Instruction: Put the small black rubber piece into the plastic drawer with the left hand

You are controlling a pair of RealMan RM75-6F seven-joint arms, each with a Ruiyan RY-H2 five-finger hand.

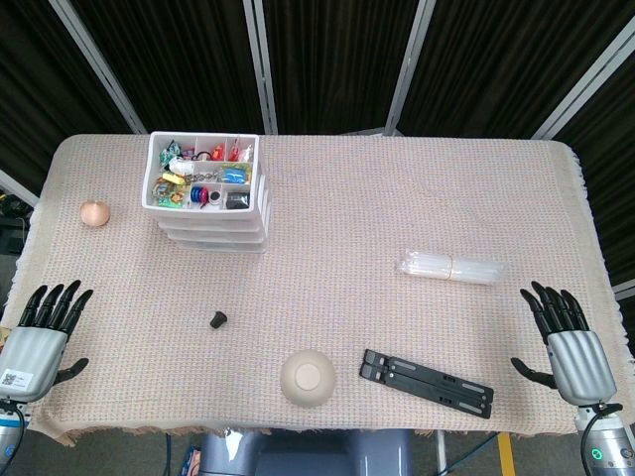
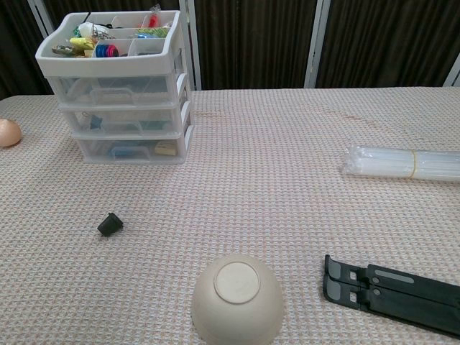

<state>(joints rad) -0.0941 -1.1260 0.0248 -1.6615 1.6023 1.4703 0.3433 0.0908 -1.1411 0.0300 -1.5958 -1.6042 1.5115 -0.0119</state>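
- Nearest the robot, at the table's front corners: left hand [image 1: 45,332] at the left edge, fingers spread, holding nothing, palm down over the cloth; right hand [image 1: 566,342] at the right edge, same pose, fingers apart, empty. Neither hand shows in the chest view.
- Front centre: beige bowl [image 1: 308,378] [image 2: 238,298] upside down, base ring up.
- Right of the bowl: black folding stand [image 1: 427,382] [image 2: 395,291] lying flat, angled, near the front edge.
- Left of the bowl, a bit further back: small black rubber piece [image 1: 218,319] [image 2: 109,225] lying alone on the woven tablecloth [image 1: 347,218], well apart from the left hand and well apart from the drawer unit. Touching nothing else.
- Mid right: clear bundle of plastic straws [image 1: 452,266] [image 2: 402,163], lying sideways with a band around its middle.
- Far left: round onion [image 1: 94,212] [image 2: 7,132] near the left edge.
- Back left: white plastic drawer unit [image 1: 210,193] [image 2: 126,86], three clear drawers stacked, all closed in the chest view. Open divided tray on top holds small colourful bits; individual items too small to tell.
- Behind the table: dark curtain [image 1: 327,59] with pale metal posts.
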